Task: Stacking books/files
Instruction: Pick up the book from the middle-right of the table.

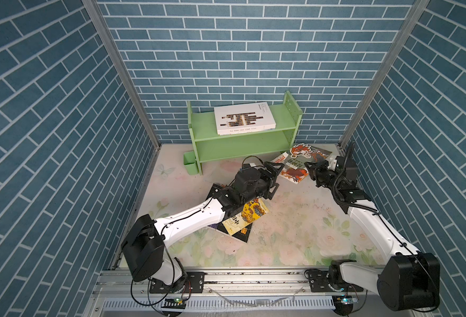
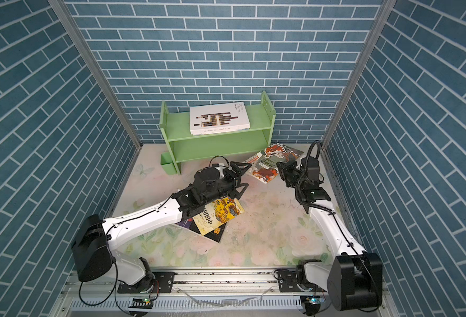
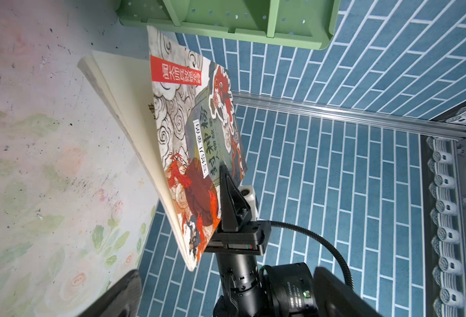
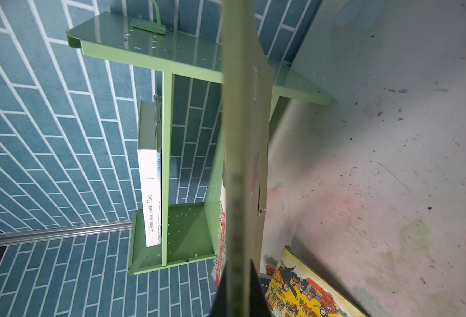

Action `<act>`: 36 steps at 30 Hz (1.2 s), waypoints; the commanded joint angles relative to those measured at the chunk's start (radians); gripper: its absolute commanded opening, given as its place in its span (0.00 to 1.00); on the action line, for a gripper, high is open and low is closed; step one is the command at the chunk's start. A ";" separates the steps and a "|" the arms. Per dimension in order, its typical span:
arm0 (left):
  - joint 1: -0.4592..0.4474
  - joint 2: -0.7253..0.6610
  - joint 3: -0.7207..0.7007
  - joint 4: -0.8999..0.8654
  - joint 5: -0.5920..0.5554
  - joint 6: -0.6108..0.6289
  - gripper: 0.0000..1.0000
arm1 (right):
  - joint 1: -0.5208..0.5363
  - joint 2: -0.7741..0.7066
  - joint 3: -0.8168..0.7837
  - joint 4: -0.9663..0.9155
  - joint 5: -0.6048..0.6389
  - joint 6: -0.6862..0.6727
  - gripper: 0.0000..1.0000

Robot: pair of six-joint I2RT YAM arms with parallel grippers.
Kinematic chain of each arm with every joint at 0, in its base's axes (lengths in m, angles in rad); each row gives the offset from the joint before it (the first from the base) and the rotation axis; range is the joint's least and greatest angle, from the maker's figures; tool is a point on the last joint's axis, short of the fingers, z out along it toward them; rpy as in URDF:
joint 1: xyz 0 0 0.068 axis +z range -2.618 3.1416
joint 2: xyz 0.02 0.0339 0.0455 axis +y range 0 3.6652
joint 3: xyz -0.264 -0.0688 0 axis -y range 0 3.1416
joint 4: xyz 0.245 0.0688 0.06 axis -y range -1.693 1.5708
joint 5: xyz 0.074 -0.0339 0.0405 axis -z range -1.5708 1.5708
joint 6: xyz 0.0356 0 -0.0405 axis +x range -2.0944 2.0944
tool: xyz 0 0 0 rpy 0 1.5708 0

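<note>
**Right arm has the beast book tilted up; left jaws wide and waiting**

Right gripper is clamped on one edge of the red-green beast-cover paperback. The book is held above the far right of the floral table mat, just beside the light green wooden shelf. The whole book is up off the mat and the cream pages sag below, probably to expose an edge to take. Left gripper is spread wide, empty, just beside the book's opposite edge. Looks like a handover or a support. Likely stack target is the shelf's top board.

Count:
- 2 on the shelf: large white paperback with dark bars over a thin white-blue book.
- 1 held.
- At least 3 piled mid-mat under the left arm: yellow illustrated paperback, black book with orange characters, and a dark cover, mostly hidden.
- Can't tell if another lies under the held one.
- 2 grippers, 1 shelf.
</note>
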 commanded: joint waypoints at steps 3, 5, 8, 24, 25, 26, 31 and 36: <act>0.004 0.078 0.089 -0.075 0.026 0.032 1.00 | 0.009 -0.050 0.025 0.040 -0.016 0.023 0.00; 0.010 0.105 0.116 -0.069 0.028 0.034 1.00 | 0.010 -0.074 0.024 0.032 -0.017 0.033 0.00; 0.012 0.145 0.156 -0.069 0.042 0.034 0.99 | 0.011 -0.114 0.018 0.024 -0.016 0.051 0.00; 0.002 0.280 0.260 0.213 0.104 0.059 0.55 | 0.017 -0.153 0.019 0.151 -0.038 0.171 0.00; 0.001 0.278 0.270 0.201 0.103 0.076 0.49 | 0.019 -0.149 0.025 0.151 -0.040 0.171 0.00; 0.000 0.273 0.272 0.198 0.093 0.093 0.44 | 0.021 -0.147 0.029 0.154 -0.039 0.171 0.00; 0.005 0.256 0.244 0.273 0.052 0.126 0.22 | 0.026 -0.145 0.050 0.160 -0.034 0.164 0.00; 0.038 0.232 0.278 0.234 0.095 0.213 0.05 | 0.034 -0.126 0.104 0.118 -0.045 0.102 0.13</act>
